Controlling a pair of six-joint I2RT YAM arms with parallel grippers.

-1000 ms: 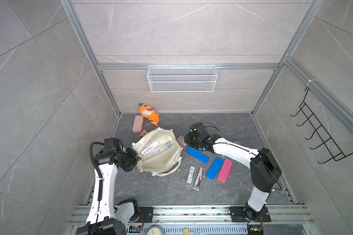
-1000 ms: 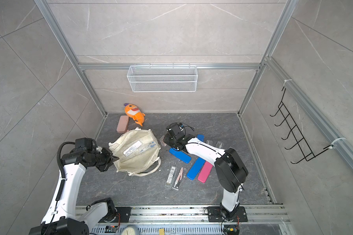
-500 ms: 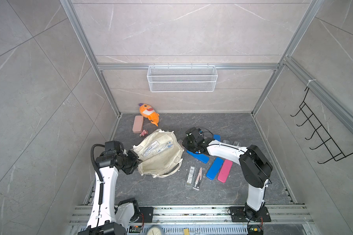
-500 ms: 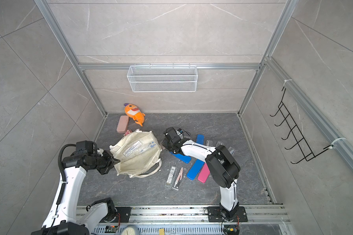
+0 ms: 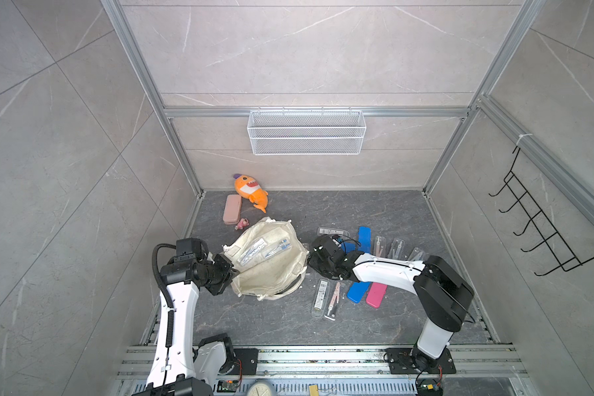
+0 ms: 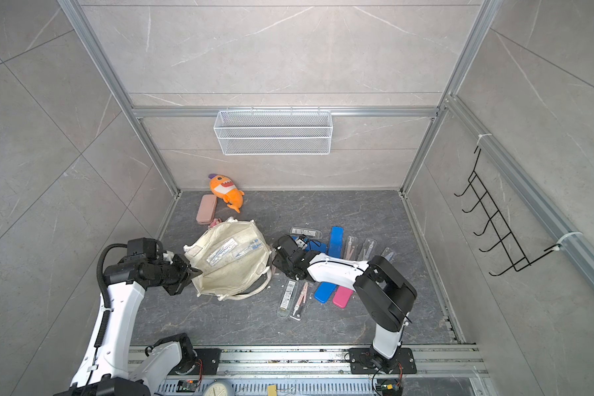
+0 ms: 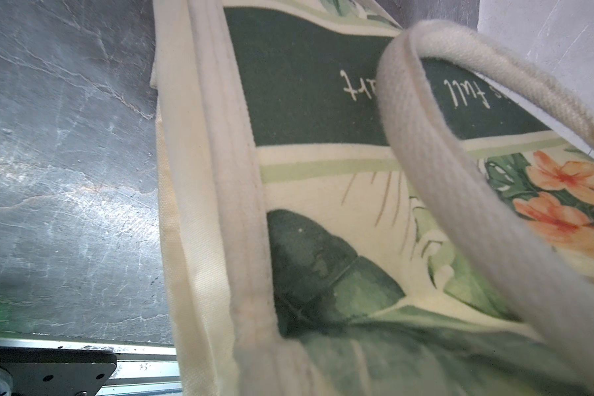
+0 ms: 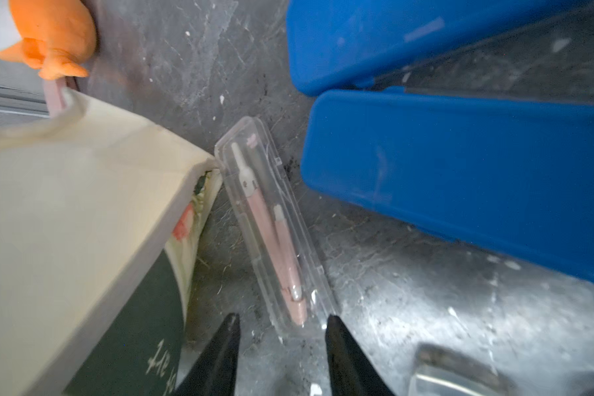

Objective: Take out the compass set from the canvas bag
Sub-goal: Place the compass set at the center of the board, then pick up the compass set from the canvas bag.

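Observation:
The canvas bag [image 5: 271, 271] [image 6: 232, 271] stands open on the dark floor, and two clear compass sets [image 5: 254, 248] [image 5: 279, 247] lie inside it. My left gripper [image 5: 233, 271] [image 6: 195, 272] is shut on the bag's left edge. In the left wrist view the green print [image 7: 309, 85] and a handle [image 7: 443, 192] show, and the fingers are hidden. My right gripper [image 5: 310, 259] [image 8: 282, 320] is open at the bag's right corner. A clear case with a pink compass set [image 8: 271, 226] lies on the floor, its near end between the fingertips.
Blue cases [image 5: 364, 239] [image 5: 357, 291], a pink case [image 5: 376, 295] and several clear compass cases [image 5: 321, 293] [image 5: 396, 247] lie right of the bag. An orange plush [image 5: 251, 192] and a dusty-pink case [image 5: 232, 209] sit at the back left. A wire basket [image 5: 306, 132] hangs on the back wall.
My right gripper has moved down and toward me to the bag's right corner and its jaws have opened. The bag has shifted slightly with the left gripper.

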